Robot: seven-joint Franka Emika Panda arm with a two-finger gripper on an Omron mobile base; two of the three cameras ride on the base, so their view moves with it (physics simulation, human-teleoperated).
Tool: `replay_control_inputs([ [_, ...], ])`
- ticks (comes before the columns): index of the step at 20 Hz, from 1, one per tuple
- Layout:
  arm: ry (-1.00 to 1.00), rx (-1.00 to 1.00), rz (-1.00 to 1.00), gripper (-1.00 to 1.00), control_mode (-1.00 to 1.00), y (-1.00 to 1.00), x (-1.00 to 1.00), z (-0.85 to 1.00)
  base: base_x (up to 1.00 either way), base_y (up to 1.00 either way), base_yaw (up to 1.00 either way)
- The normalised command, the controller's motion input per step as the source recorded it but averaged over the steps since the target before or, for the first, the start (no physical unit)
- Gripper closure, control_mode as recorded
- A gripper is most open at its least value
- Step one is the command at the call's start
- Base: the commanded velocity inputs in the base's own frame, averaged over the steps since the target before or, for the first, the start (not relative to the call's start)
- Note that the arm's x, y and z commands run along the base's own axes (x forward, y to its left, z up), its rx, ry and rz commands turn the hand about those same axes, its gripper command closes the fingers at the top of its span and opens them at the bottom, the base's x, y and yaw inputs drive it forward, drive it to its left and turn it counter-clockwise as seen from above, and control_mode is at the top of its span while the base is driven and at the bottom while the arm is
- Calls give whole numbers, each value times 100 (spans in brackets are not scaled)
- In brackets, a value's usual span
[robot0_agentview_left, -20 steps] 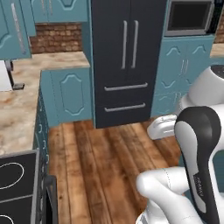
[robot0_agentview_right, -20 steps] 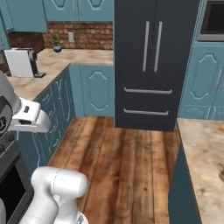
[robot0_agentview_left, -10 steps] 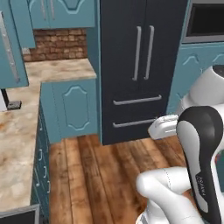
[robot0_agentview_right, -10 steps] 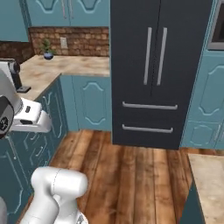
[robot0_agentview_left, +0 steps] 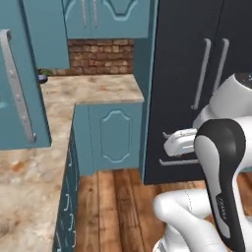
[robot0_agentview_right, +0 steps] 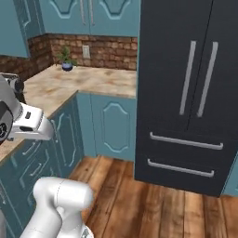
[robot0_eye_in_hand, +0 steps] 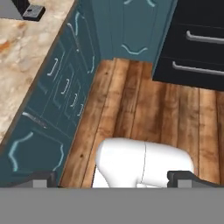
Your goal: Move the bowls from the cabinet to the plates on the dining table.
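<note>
Hand (robot0_eye_in_hand: pixel 113 179) spread wide and empty, pointing down over wooden floor (robot0_eye_in_hand: pixel 144 105)

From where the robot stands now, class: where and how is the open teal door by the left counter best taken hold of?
Grip the teal door by its long silver bar handle, about mid-length, coming straight at the door's face. The bar runs nearly upright and stands off the panel, so jaws set level should straddle it; the flat panel itself offers no hold.

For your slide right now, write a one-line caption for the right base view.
Black fridge beside a marble corner counter with a small potted plant, over a wooden floor.
</note>
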Motion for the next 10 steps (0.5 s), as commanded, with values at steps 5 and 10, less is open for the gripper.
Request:
replay_control_inputs([
  [5,0,0,0,-100,100,0,0,0,43,-5,59],
  [10,0,0,0,-100,100,0,0,0,2,0,63],
])
